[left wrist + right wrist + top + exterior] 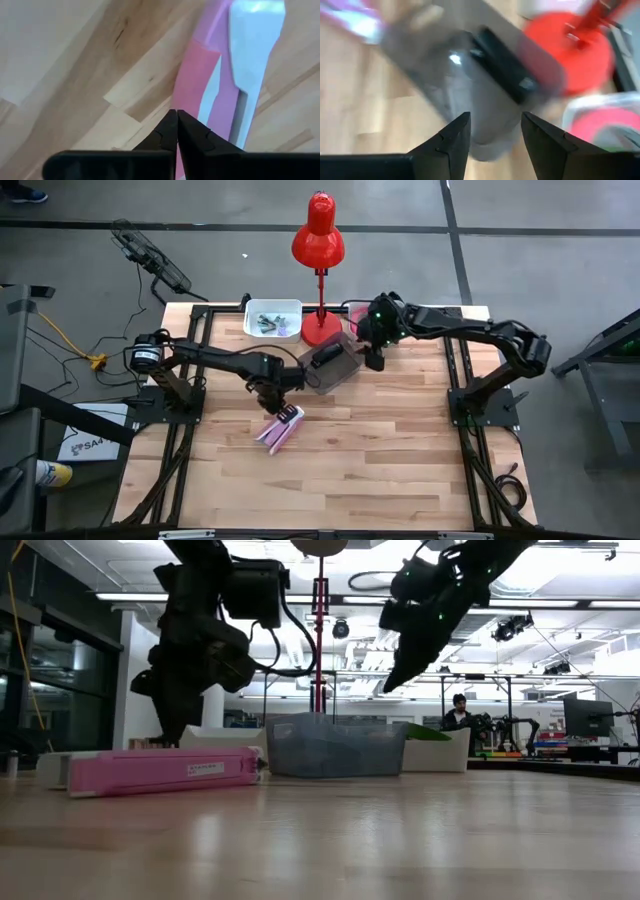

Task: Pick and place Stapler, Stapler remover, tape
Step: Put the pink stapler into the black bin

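A pink and white stapler [280, 428] lies flat on the wooden table, and it shows right of the middle in the left wrist view [200, 85]. My left gripper [272, 396] is shut, just to the far side of the stapler, fingertips [177, 115] pointing down at its pink edge. A grey see-through bin [335, 365] holds a black stapler [505, 65]. My right gripper [495, 130] is open and hovers above the bin's right side [373, 360]. A pink tape ring [605, 125] lies in a pale container beside the lamp base. A green edge [425, 732] shows there in the low view. My left gripper's shut fingertips [170, 125] stand at the long pink edge [187, 95] of the stapler, coming from above. I cannot tell whether they touch it. The stapler lies flat on the table.
A red desk lamp [318, 240] stands at the table's far edge, with its round base [570, 50] close to the bin. A white tray [272, 318] with small items sits left of the lamp. Bare wood [350, 470] stretches toward the near edge.
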